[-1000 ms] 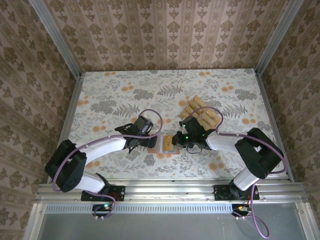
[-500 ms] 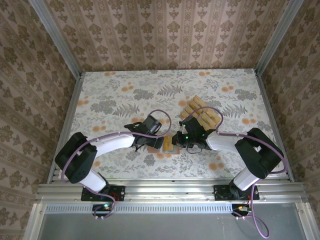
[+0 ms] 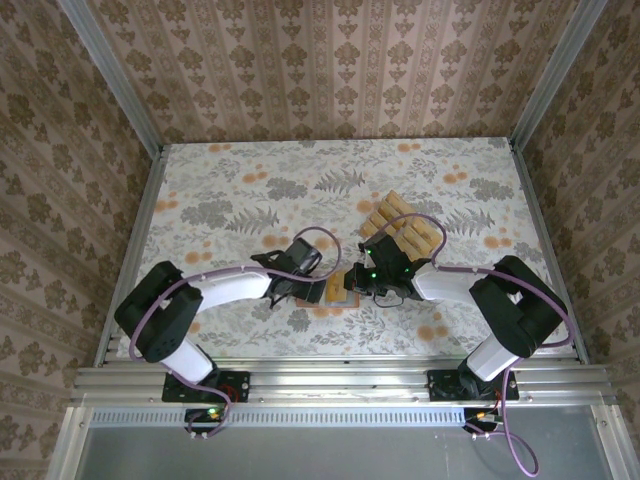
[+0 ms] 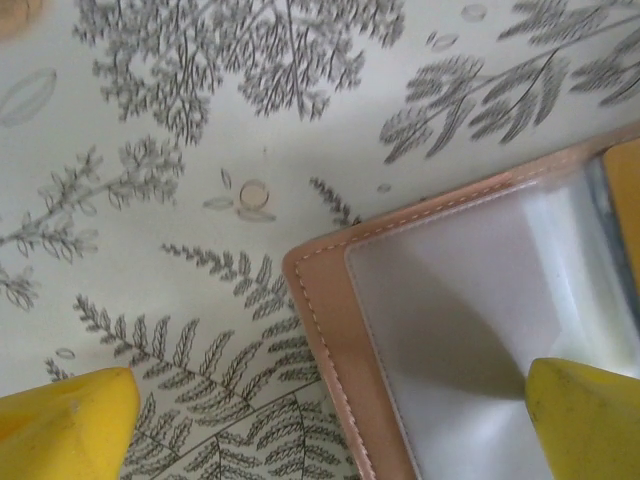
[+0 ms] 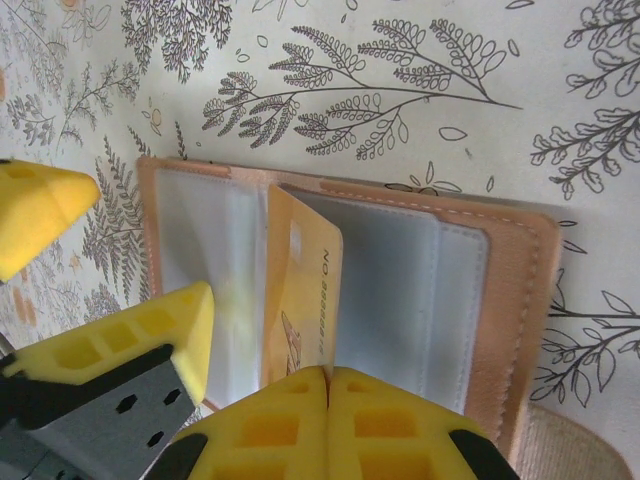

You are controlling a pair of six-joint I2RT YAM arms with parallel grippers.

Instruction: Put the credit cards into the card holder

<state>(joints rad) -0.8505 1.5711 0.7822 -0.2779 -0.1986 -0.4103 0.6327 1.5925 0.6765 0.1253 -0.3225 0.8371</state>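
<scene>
The card holder (image 3: 330,290) is lying open on the table (image 3: 220,180), near the front edge and about midway across. The left gripper (image 3: 300,284) is hanging over the holder's left corner. One finger is standing wide over bare table and the other over a pocket. The right gripper (image 3: 357,284) is sitting at the holder's right side, fingertips pressed together. One card (image 5: 300,300) is standing tilted in the holder's fold, its near edge at those fingertips. The remaining cards (image 3: 404,228) are lying in a block behind and to the right of the holder, well apart from it.
</scene>
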